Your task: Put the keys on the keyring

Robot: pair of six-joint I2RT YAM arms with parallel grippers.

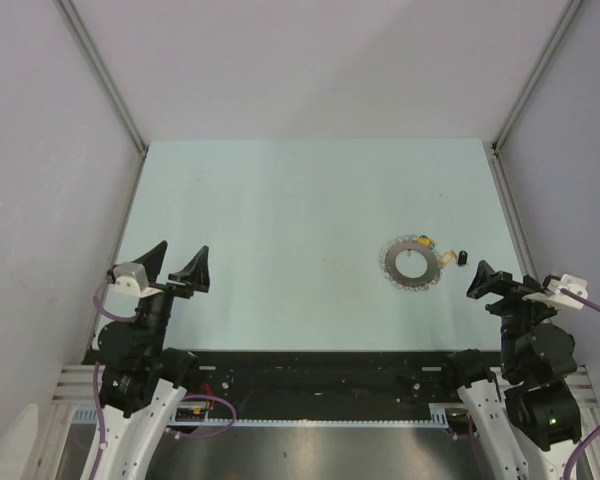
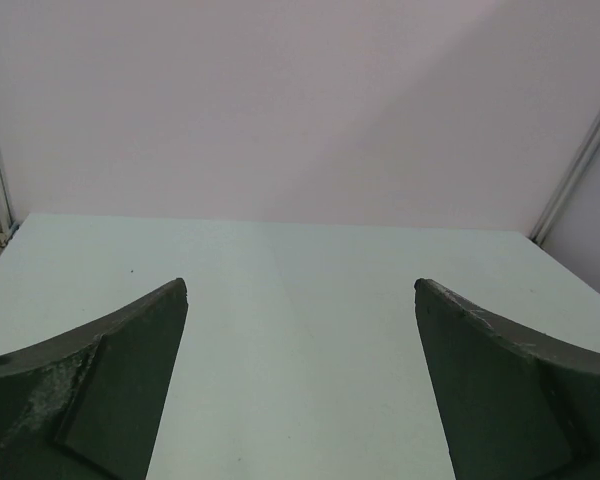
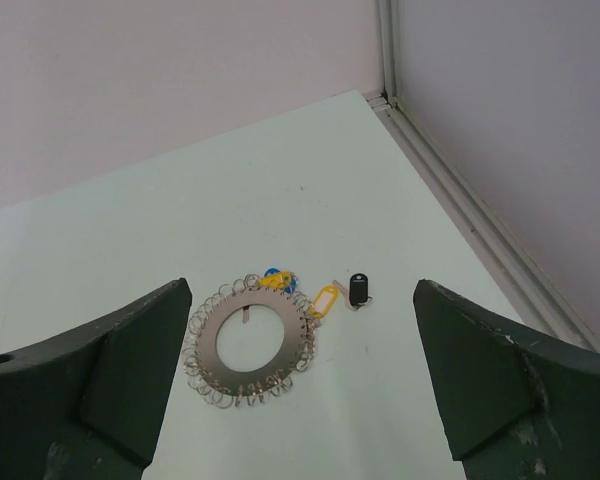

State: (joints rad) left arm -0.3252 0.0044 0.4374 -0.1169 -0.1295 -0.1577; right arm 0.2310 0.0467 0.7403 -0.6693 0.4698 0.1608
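silvery keyring (image 3: pixel 248 345), yellow key (image 3: pixel 323 300) at its edge, black key (image 3: pixel 358 289) beside

Ahead, between right fingers (image 3: pixel 110 390): keyring (image 3: pixel 208 350), bright silver band, edge fringed with small silvery wire loops. Past its far rim, off fingertips: blue key (image 3: pixel 278 276), yellow key (image 3: pixel 323 300) with pale centre, black key (image 3: pixel 358 289). Right fingers dark grey-green with whitish scuffs; left fingers (image 2: pixel 90 390) same. Table (image 3: pixel 130 250) pale mint. Walls (image 3: pixel 130 100) pale lilac-grey.

Pale booth under even light
A mint-green tabletop (image 1: pixel 280 220) sits between plain white walls (image 1: pixel 320 60), with grey corner rails (image 1: pixel 100 70).
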